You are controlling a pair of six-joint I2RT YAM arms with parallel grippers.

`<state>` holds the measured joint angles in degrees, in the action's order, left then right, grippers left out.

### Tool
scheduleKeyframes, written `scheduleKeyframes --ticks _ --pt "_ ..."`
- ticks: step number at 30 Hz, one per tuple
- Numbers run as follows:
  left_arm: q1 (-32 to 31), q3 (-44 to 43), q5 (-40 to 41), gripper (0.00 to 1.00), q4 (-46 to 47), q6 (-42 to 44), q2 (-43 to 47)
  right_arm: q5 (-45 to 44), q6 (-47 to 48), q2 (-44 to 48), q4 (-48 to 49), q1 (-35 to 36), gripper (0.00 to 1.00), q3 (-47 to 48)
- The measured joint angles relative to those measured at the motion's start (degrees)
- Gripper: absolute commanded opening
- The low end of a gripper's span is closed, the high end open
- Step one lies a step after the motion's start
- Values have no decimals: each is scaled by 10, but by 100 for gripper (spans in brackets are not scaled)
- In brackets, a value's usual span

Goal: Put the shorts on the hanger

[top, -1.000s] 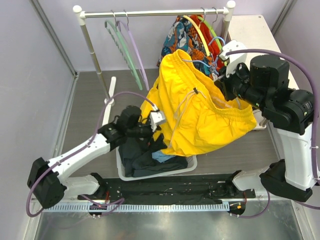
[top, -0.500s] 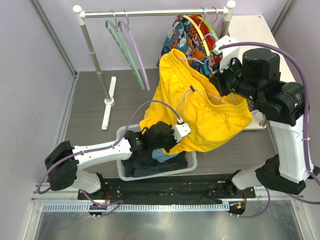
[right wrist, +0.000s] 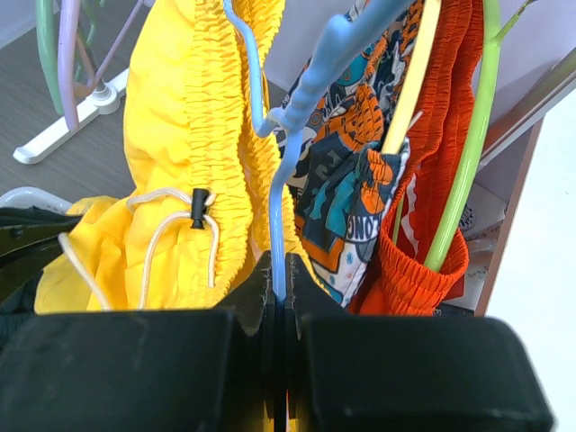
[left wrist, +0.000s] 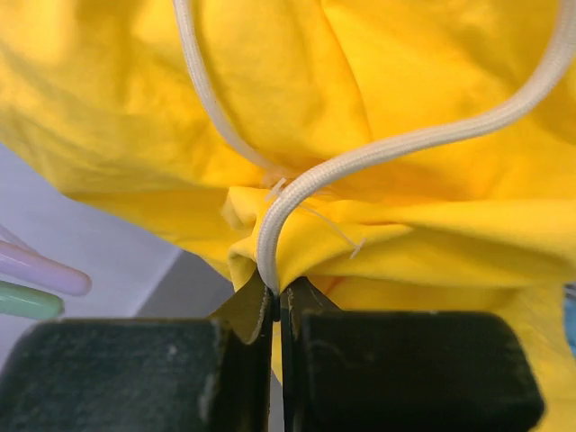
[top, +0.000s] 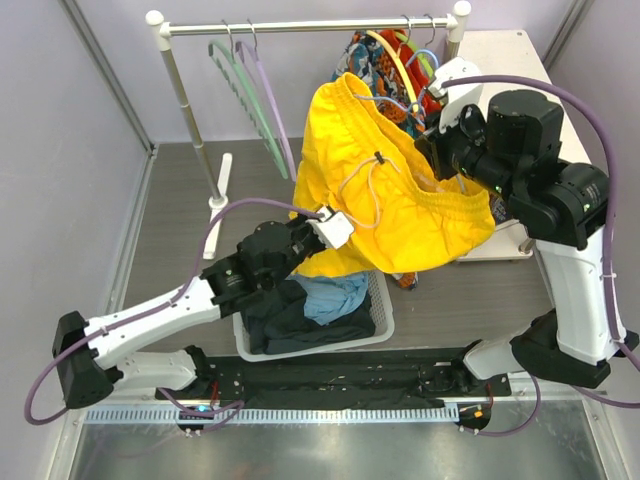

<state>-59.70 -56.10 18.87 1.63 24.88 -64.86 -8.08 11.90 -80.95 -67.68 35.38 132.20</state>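
Observation:
The bright yellow shorts [top: 400,200] hang in the air over the basket, draped on the light-blue hanger [right wrist: 277,225], whose wire runs along the gathered waistband [right wrist: 211,108]. My right gripper [right wrist: 279,286] is shut on the hanger's thin blue wire, up by the rack's right end [top: 440,130]. At the shorts' lower left edge, my left gripper [top: 335,228] is shut, pinching a fold of yellow fabric [left wrist: 297,243] together with the white drawstring [left wrist: 270,243]. The drawstring [left wrist: 432,135] loops up across the cloth.
A white laundry basket [top: 386,318] with dark and blue clothes sits under the shorts. The rack's rail [top: 300,27] carries a mint-green hanger [top: 238,90] and a lilac hanger [top: 272,105]. Orange-and-teal patterned shorts [right wrist: 360,180] and a red-orange garment [right wrist: 432,225] hang at the right.
The left gripper went from open beside the shorts, dipped to their lower edge, closed on fabric and drawstring, and rose. The right arm lifted the hanger and shorts slightly toward the rack.

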Motion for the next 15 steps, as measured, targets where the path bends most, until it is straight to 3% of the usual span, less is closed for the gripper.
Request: scheduleKeyframes --ticks 8,15 --pt "76 0 54 0 146 165 -111 -13 -1 -24 57 0 1 -19" --pt "87 31 77 0 282 251 -175 -22 0 -63 97 0 1 -21"
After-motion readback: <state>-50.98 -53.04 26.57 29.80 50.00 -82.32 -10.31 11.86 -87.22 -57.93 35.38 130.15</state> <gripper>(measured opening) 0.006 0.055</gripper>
